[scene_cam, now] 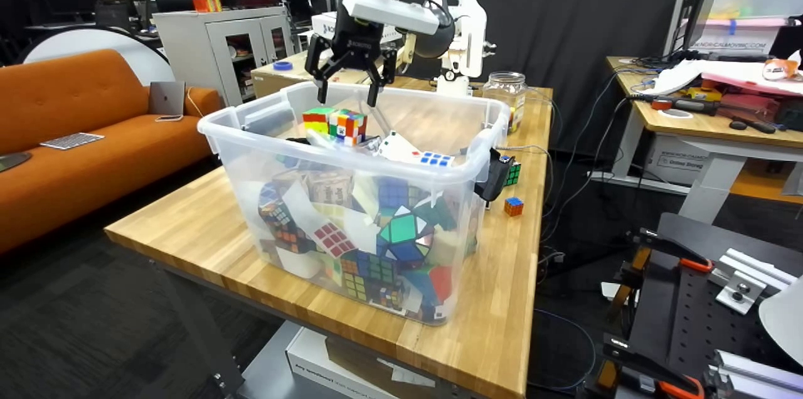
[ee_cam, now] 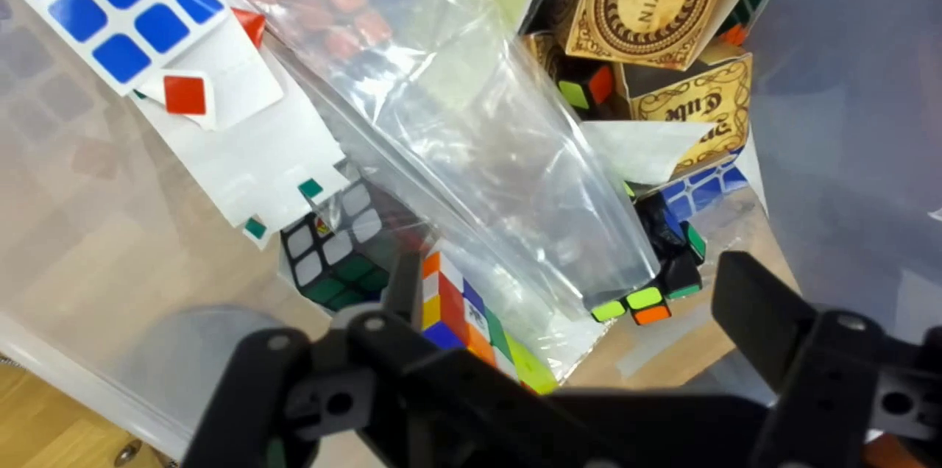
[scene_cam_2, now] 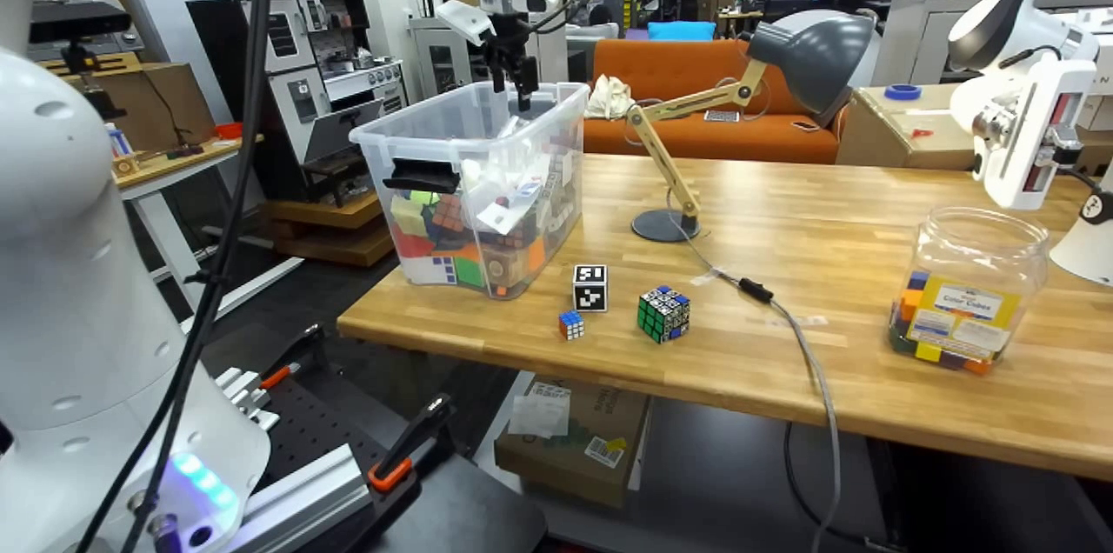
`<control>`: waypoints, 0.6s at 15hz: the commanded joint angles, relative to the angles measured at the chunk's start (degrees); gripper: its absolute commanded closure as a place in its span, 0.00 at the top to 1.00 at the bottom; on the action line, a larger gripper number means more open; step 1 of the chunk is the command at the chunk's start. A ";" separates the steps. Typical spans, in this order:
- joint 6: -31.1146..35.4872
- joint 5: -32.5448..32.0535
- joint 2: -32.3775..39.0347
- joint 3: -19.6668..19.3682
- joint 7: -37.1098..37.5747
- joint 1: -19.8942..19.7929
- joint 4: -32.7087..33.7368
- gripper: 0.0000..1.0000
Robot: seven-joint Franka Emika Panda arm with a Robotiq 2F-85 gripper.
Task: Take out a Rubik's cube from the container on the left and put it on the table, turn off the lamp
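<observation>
Rubik's cubes [scene_cam: 349,127] lie heaped with other things in the container [scene_cam: 339,156], which we find at the left end of the table [scene_cam_2: 826,196]. Through its translucent walls we make out many more of them, tilted this way and that, some too jumbled to tell apart. Above the heap, in both exterior views, we see the gripper [scene_cam: 347,95] pointing down, its jaws spread well apart on bare air.

In the wrist view we pass, left to right, a white face [ee_cam: 118,8] with blue squares, a dark cube [ee_cam: 335,247] with grey squares, one fingertip [ee_cam: 403,288], a multicoloured cube [ee_cam: 467,310] showing just right of it, then a clear bag [ee_cam: 471,122] and a brown box [ee_cam: 651,8] printed JOYIN.

Right of the container, toward the table's near edge, we have a small cube [scene_cam_2: 571,325] with blue and orange on it, and behind it a black-and-white patterned block [scene_cam_2: 589,288]; we cannot tell whether the two touch. Farther right a larger cube [scene_cam_2: 663,314], green on one face, sits apart from both. Beyond it we find the lamp [scene_cam_2: 804,57] on its dark round foot, grey shade turned right; whether it is lit we cannot tell. Right of the foot lies a black inline switch [scene_cam_2: 755,289]; well to the right stands a clear jar [scene_cam_2: 965,296], coloured blocks [scene_cam_2: 928,352] in its lower part.
</observation>
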 commanded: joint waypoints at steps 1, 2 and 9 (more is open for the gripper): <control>-1.43 1.67 -1.87 0.85 -0.31 -0.73 -2.34 1.00; -1.72 1.60 -2.08 0.82 0.13 -0.59 -2.83 1.00; -1.84 4.63 -4.02 1.96 0.72 -0.53 -6.38 1.00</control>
